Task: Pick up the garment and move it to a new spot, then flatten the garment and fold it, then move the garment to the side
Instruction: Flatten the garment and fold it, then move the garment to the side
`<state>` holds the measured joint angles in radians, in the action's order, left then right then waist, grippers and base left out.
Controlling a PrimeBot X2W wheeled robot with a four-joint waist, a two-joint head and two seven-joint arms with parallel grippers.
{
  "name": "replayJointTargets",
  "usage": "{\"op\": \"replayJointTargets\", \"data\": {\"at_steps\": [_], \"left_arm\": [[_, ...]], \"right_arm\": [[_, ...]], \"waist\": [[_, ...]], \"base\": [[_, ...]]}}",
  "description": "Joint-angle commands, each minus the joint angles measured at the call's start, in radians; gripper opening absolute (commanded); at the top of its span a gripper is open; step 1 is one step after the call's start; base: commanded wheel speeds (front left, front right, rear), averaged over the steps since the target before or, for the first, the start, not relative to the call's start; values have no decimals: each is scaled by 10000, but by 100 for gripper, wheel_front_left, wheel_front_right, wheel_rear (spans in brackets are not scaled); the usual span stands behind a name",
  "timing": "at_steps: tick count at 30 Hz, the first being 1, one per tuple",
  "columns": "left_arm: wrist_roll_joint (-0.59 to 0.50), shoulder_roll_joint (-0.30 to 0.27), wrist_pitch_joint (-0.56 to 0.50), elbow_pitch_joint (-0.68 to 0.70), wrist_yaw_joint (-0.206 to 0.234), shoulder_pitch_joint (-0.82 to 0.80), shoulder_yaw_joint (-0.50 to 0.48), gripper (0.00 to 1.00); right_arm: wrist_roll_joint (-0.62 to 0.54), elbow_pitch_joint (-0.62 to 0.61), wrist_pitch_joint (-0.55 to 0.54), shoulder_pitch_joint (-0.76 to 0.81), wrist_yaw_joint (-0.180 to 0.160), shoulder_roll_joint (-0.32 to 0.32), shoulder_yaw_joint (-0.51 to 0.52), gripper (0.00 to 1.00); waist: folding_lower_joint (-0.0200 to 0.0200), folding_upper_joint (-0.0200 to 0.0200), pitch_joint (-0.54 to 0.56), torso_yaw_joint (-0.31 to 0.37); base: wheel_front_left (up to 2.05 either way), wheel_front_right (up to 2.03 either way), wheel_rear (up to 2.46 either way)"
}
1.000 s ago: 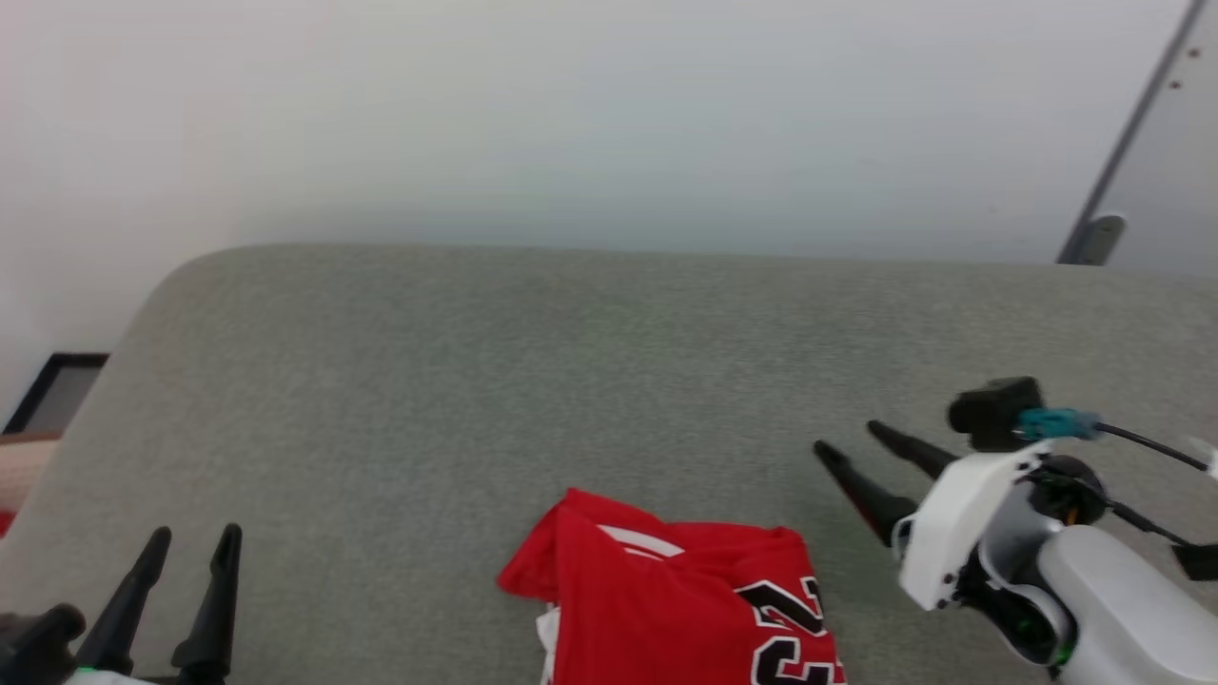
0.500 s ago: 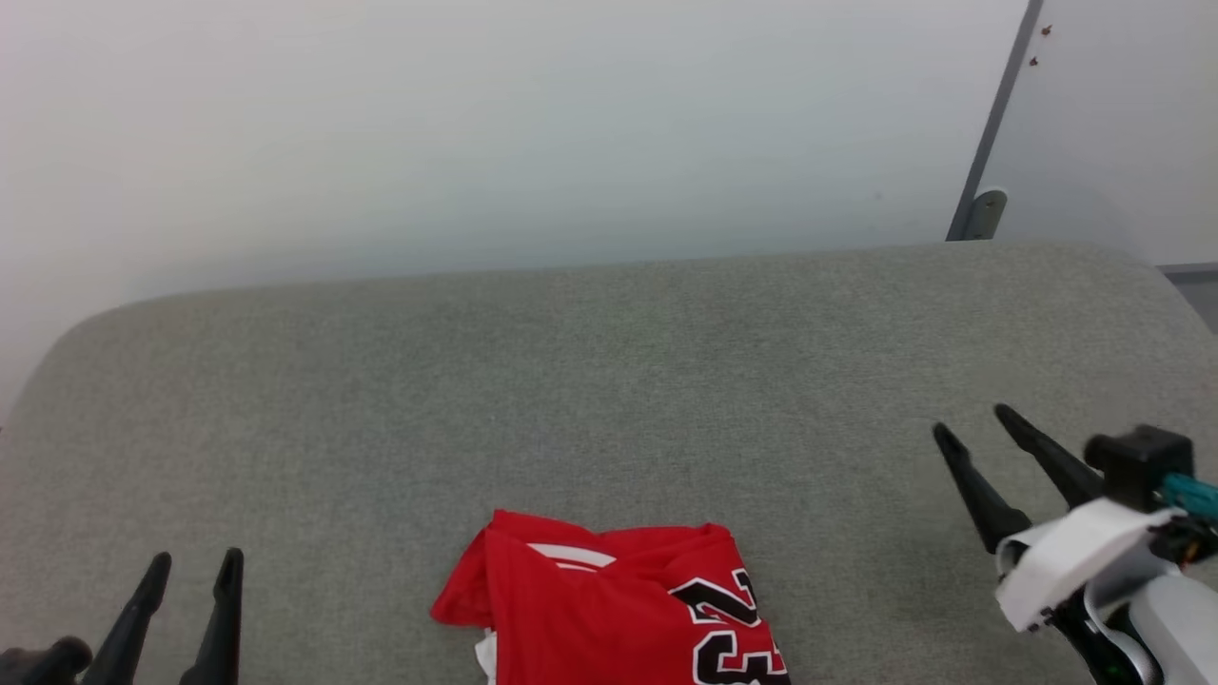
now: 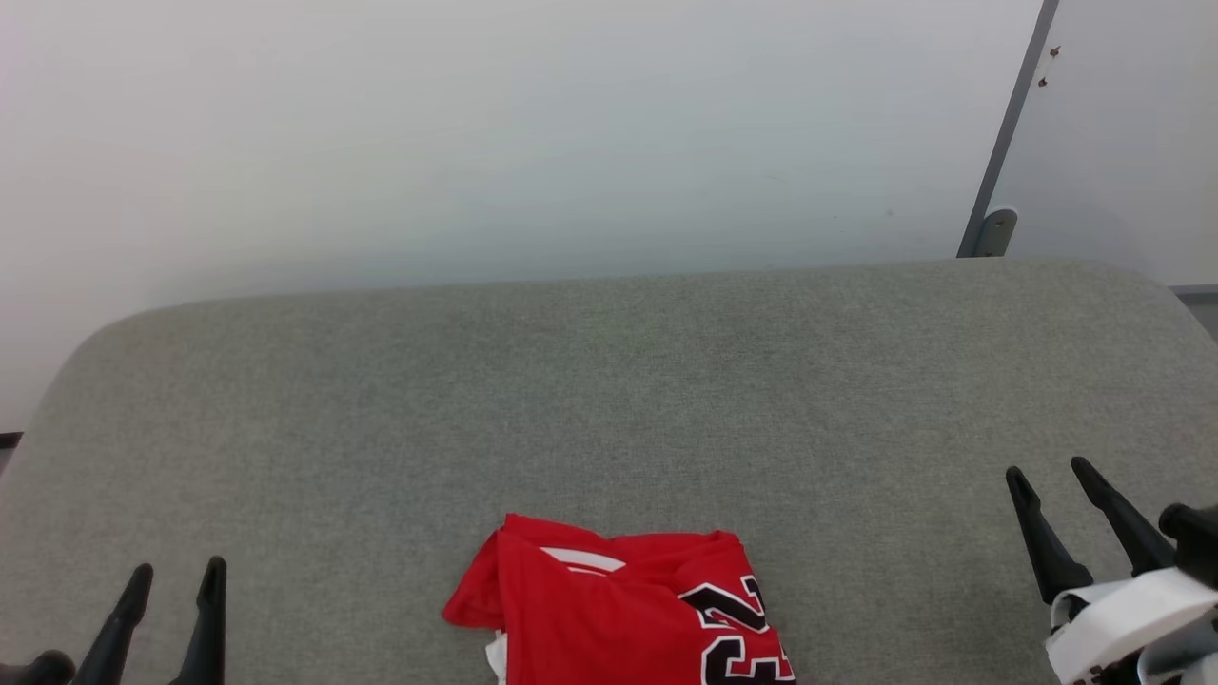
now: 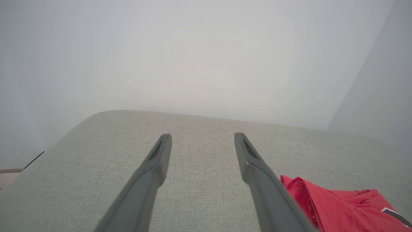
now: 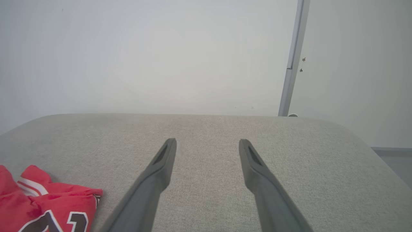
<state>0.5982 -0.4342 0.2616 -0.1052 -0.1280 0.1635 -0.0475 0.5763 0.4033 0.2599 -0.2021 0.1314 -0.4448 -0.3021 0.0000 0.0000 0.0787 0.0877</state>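
The garment (image 3: 618,609), a red jersey folded into a compact bundle with black white-edged numerals, lies on the grey cushioned surface (image 3: 609,381) at the bottom centre of the head view, cut off by the lower edge. It also peeks in at the lower right of the left wrist view as the garment (image 4: 338,206), and at the lower left of the right wrist view as the garment (image 5: 45,206). My left gripper (image 3: 176,576) is open at the lower left, well apart from the jersey. My right gripper (image 3: 1051,471) is open at the lower right, empty.
A pale wall (image 3: 476,143) rises behind the cushion's far edge. A grey vertical post (image 3: 1009,143) with a foot stands at the back right. The cushion's corners are rounded and drop off at left and right.
The head camera has swung, shifting the whole picture. My right gripper has drawn back from beside the jersey toward the lower right. The garment lies as before.
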Motion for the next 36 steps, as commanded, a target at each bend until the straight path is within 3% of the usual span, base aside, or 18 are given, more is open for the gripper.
{"op": "replayJointTargets", "data": {"at_steps": [1, 10, 23, 29, 36], "left_arm": [[-37, 22, 34, 30, -40, 117, -49, 100], [-63, 103, 34, 27, -40, 253, -205, 100], [-78, 88, 34, 70, -41, 240, -122, 100], [-27, 52, 34, 121, -39, 176, -68, 100], [133, -77, 34, 74, -39, 247, -23, 100]], "right_arm": [[-226, -187, 51, 327, -17, 117, 338, 100], [-881, -892, 51, 1204, -17, 611, 1348, 100], [-1218, -1176, 53, 1741, -17, 883, 1758, 100], [-1078, -1164, -137, 1757, -17, 966, 1394, 100], [-501, -1183, -1147, 1416, -17, 1040, -143, 100]], "waist": [[0, 0, 23, -37], [0, 0, 21, -83], [0, 0, 10, -175], [0, 0, -53, -476], [0, 0, -206, -1043]], "base": [[0, 0, 0], [0, 0, 0], [0, 0, 0], [0, 0, 0], [0, 0, 0]]}}
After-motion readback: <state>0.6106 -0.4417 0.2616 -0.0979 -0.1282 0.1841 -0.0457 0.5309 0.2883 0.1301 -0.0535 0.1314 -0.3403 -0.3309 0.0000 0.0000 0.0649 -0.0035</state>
